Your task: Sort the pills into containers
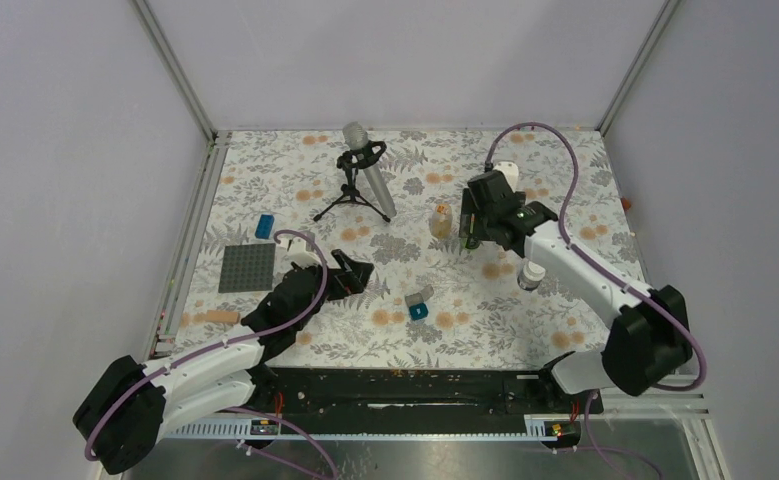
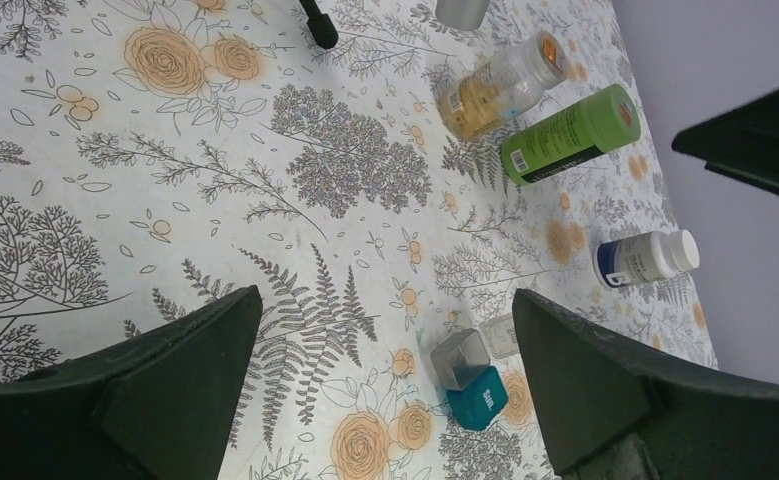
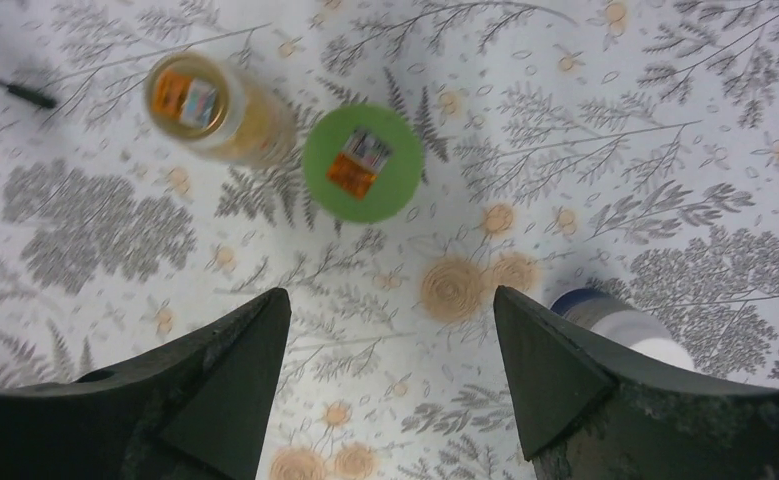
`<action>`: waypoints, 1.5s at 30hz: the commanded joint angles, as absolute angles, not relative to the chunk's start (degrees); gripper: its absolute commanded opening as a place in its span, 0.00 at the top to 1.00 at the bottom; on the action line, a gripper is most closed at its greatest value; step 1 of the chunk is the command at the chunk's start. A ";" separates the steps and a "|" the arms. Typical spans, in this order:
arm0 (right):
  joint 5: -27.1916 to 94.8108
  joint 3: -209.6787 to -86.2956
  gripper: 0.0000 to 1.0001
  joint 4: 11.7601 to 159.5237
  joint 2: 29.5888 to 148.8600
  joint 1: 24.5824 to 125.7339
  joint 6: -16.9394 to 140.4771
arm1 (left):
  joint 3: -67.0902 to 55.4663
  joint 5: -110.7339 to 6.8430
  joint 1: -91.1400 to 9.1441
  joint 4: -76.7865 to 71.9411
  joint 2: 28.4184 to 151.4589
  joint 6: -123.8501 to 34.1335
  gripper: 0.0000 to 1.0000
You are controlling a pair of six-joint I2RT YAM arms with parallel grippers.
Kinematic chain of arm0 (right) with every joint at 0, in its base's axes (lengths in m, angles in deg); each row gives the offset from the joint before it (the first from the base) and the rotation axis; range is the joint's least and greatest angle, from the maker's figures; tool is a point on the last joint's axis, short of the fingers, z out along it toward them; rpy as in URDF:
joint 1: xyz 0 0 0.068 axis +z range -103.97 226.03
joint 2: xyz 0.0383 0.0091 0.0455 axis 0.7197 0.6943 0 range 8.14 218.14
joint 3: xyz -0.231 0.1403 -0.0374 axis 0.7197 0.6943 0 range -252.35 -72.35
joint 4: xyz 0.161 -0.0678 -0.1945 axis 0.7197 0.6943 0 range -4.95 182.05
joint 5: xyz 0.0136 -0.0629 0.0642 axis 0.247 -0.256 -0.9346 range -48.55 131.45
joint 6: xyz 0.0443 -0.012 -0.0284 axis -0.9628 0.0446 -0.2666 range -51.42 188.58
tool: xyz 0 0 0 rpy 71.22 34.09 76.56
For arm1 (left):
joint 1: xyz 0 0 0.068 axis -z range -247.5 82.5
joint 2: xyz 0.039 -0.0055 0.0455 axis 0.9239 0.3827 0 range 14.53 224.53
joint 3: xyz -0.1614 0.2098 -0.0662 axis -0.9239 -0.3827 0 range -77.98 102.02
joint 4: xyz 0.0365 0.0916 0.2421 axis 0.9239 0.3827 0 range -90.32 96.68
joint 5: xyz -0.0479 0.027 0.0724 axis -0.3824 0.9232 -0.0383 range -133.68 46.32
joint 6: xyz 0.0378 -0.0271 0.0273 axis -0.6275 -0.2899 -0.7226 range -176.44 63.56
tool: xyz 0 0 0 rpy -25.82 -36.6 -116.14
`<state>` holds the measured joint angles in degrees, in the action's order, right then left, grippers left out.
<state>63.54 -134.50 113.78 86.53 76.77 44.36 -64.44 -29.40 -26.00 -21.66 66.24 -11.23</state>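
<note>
Green bottle [image 3: 363,163] stands upright just left of the right hand [image 3: 390,300], fingers apart above it; left hand [image 2: 385,300], fingers also apart, is well off to the left.

On the floral surface [image 3: 585,130], an amber bottle [image 3: 203,105] is seen just beside a green-capped bottle [image 3: 363,163]. A white-capped bottle [image 3: 625,325] is partly hidden by the spread claw [image 3: 390,295].

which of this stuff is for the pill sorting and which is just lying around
For the job: clear bottle, green bottle, white bottle, teal pillbox.
Lying about: microphone, grey plate, blue brick, tan block.
</note>
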 commanded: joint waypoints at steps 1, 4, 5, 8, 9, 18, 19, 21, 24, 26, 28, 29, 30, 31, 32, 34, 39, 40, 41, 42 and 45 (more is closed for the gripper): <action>66.78 -139.76 0.18 113.98 93.52 74.40 46.50 | -61.98 -28.77 -26.28 -22.40 65.85 -12.33 0.01; 63.27 -143.35 0.18 113.31 98.15 73.02 48.26 | -61.99 -29.31 -26.27 -22.34 65.95 -12.14 0.01; 63.15 -144.62 0.18 113.32 99.83 72.87 48.50 | -61.98 -29.53 -26.29 -22.25 65.88 -12.14 0.01; 63.55 -146.09 0.20 113.36 102.32 72.62 48.53 | -62.23 -29.62 -26.32 -22.27 65.78 -11.99 0.01; 63.87 -146.24 0.22 113.29 102.75 72.47 48.42 | -62.22 -29.63 -26.24 -22.33 65.84 -11.97 0.01; 60.75 -146.11 0.37 112.18 104.98 71.00 47.98 | -60.90 -32.43 -26.28 -24.11 68.57 -13.73 0.01; 59.98 -146.17 0.37 112.26 105.18 70.73 47.75 | -60.78 -32.76 -26.32 -24.28 68.74 -13.87 0.01; 58.50 -146.32 0.35 112.24 105.68 70.12 47.35 | -60.46 -33.15 -26.29 -24.48 69.23 -14.11 0.01; 57.30 -146.88 0.36 112.14 106.37 69.32 47.27 | -60.11 -33.60 -26.28 -24.60 69.71 -14.61 0.01; 55.98 -147.22 0.48 112.23 106.38 69.05 47.41 | -59.68 -34.22 -26.28 -24.58 69.94 -15.19 0.01; 55.30 -147.19 0.66 112.26 105.61 69.02 47.72 | -59.05 -35.62 -26.32 -24.73 70.35 -16.80 0.01; 54.93 -146.99 0.71 112.34 104.83 69.02 47.79 | -58.67 -36.70 -26.28 -24.95 70.63 -17.80 0.01; 54.47 -146.57 0.73 112.42 103.74 69.00 47.74 | -58.09 -38.05 -26.27 -25.27 71.07 -19.24 0.01; 54.00 -146.09 0.74 112.61 102.20 69.02 47.56 | -57.47 -39.41 -26.21 -25.51 71.55 -20.79 0.01; 53.30 -145.69 0.74 113.27 100.58 69.05 47.19 | -56.71 -41.19 -26.25 -26.07 72.16 -22.21 0.01; 50.18 -144.76 0.74 115.19 96.83 69.06 45.96 | -54.83 -44.63 -26.19 -27.01 73.77 -24.88 0.01; 34.38 -140.81 0.77 116.61 86.52 69.72 45.88 | -47.56 -52.04 -25.55 -27.50 79.33 -31.34 0.01; 30.47 -140.13 0.77 116.67 84.79 69.88 46.23 | -45.98 -53.49 -25.52 -27.33 80.33 -32.43 0.01; 26.54 -139.46 0.78 116.56 83.20 70.07 46.60 | -44.56 -55.18 -25.49 -27.18 81.29 -33.57 0.01; 22.94 -138.74 0.78 116.30 81.81 70.30 46.73 | -43.01 -57.20 -25.50 -26.86 82.07 -34.84 0.02; 11.29 -136.69 0.78 114.10 77.87 70.78 46.00 | -38.49 -64.41 -25.50 -25.86 84.49 -37.65 0.01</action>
